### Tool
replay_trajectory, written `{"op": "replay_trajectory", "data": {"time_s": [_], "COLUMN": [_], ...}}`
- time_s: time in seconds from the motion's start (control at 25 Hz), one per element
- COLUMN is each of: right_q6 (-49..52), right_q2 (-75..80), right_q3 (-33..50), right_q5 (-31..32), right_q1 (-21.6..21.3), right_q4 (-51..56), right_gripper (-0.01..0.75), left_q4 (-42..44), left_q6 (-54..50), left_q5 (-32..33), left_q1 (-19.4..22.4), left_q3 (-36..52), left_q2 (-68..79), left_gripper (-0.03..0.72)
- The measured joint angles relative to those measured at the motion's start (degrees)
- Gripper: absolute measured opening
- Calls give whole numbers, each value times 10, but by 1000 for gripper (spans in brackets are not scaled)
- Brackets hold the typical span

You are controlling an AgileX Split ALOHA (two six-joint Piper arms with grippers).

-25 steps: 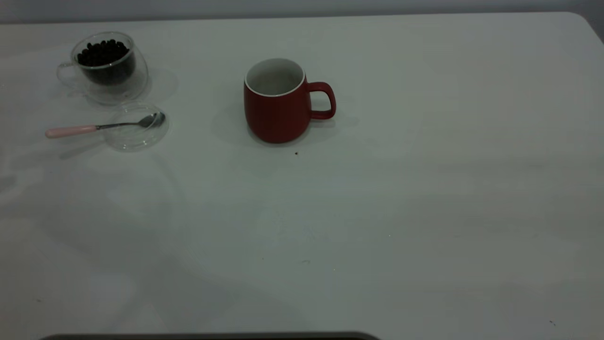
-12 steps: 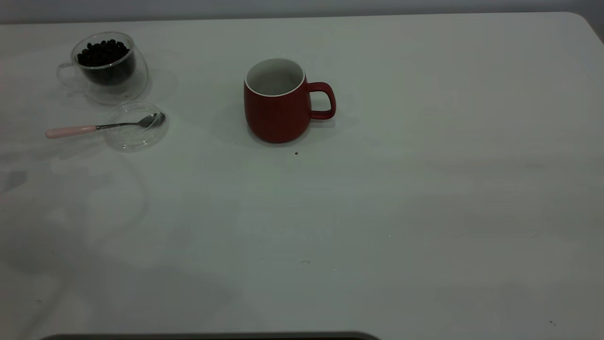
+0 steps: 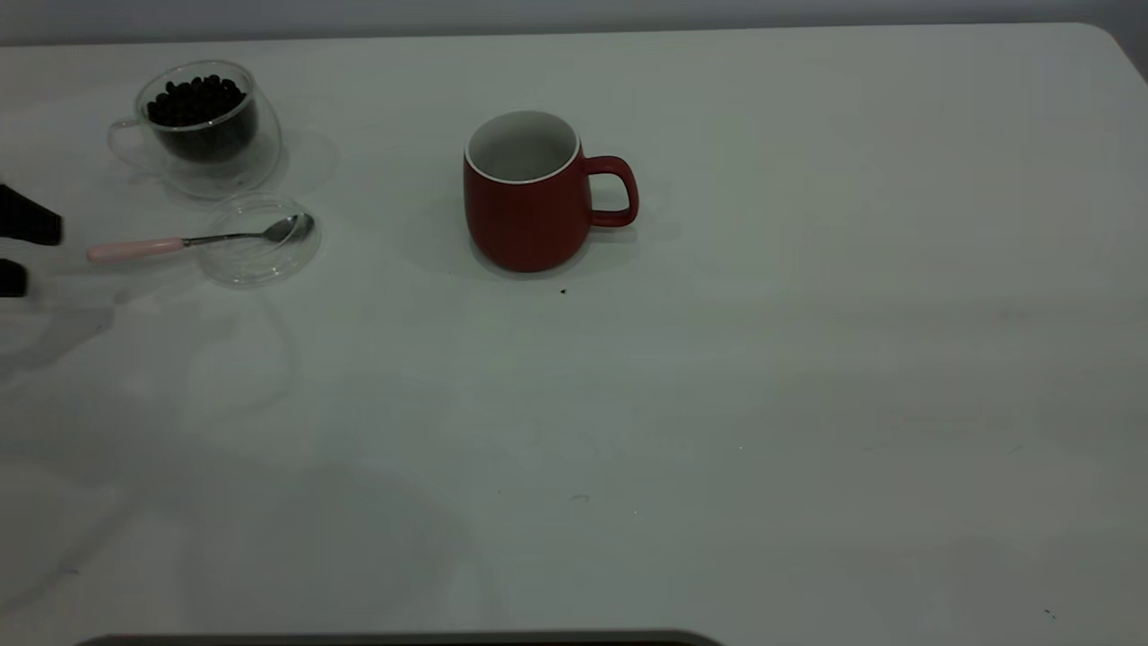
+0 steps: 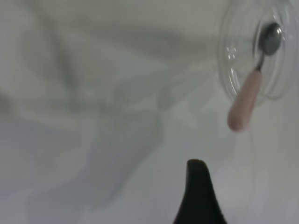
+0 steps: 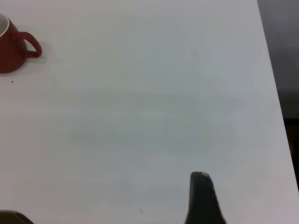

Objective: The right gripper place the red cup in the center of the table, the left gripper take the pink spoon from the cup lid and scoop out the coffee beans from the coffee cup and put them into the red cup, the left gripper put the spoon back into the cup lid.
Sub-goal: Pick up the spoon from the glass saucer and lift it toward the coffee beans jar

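The red cup (image 3: 527, 213) stands upright near the middle of the table (image 3: 762, 359), handle to the right; it also shows far off in the right wrist view (image 5: 10, 49). The glass coffee cup (image 3: 199, 135) holding coffee beans (image 3: 195, 99) stands at the back left. In front of it lies the cup lid (image 3: 260, 267) with the pink spoon (image 3: 143, 248), bowl in the lid, handle sticking out left. My left gripper (image 3: 36, 253) stands open at the left edge, just left of the spoon handle (image 4: 244, 103), holding nothing. The right gripper (image 5: 107, 194) hovers open over bare table.
A tiny dark speck (image 3: 563, 291) lies just in front of the red cup. The table's right edge (image 5: 275, 93) runs close to my right gripper. A dark strip (image 3: 404, 639) lines the front edge.
The left gripper's two black fingers have come into the exterior view at the left edge beside the spoon handle. Cups, lid and spoon have not moved.
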Motion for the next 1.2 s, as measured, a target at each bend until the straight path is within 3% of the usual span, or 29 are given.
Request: {"op": "replay_trajectory", "data": {"time_s": [0.36,0.92,1.2], "right_q6": [0,0,0], "right_q2": [0,0,0], "right_q3": [0,0,0], "right_q5": [0,0,0], "right_q1": [0,0,0], "right_q4": [0,0,0], "right_gripper": [531,531,531], "left_q4": [-87,-143,-150], "left_q6": [50,80,86], "left_q5": [-6,15,16], "left_q1": [-30,-31,-31], "left_q3": [-2,-2,-2], "left_q2": [42,77,81], "left_gripper": [588,582,461]}}
